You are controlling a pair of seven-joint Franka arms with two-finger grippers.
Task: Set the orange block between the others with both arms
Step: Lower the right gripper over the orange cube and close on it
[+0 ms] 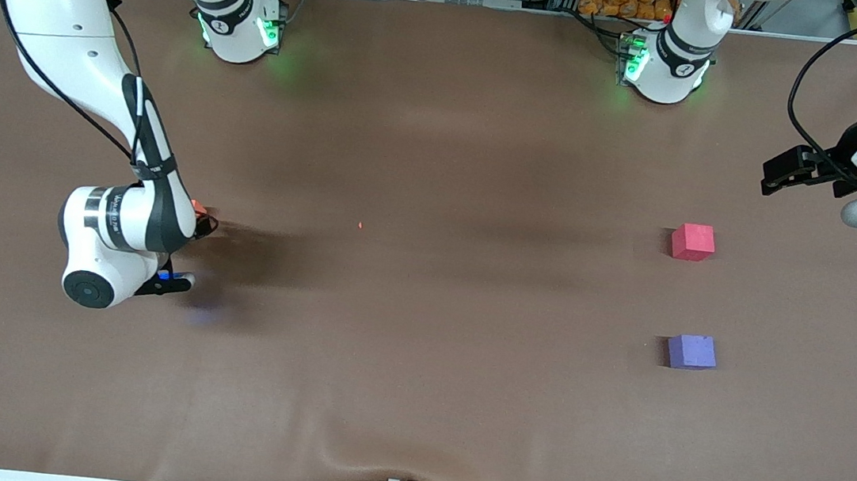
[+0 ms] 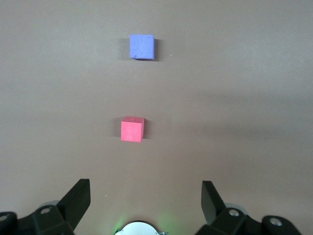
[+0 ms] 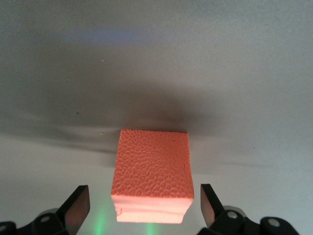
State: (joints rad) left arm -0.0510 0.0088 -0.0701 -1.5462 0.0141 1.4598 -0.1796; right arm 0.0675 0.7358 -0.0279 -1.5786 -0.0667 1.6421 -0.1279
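The right claw (image 3: 142,205) stands wide open around the orange block (image 3: 151,174), not gripping. The left claw (image 2: 144,200) waits open over the bench (image 1: 412,398). Nothing is placed yet.

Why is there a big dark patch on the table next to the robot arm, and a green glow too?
Front view: the right arm casts a long dark shadow across the table; the green-lit bases tint the cloth nearby. Right wrist view: the orange block sits sharp between open fingers, green glow beneath.
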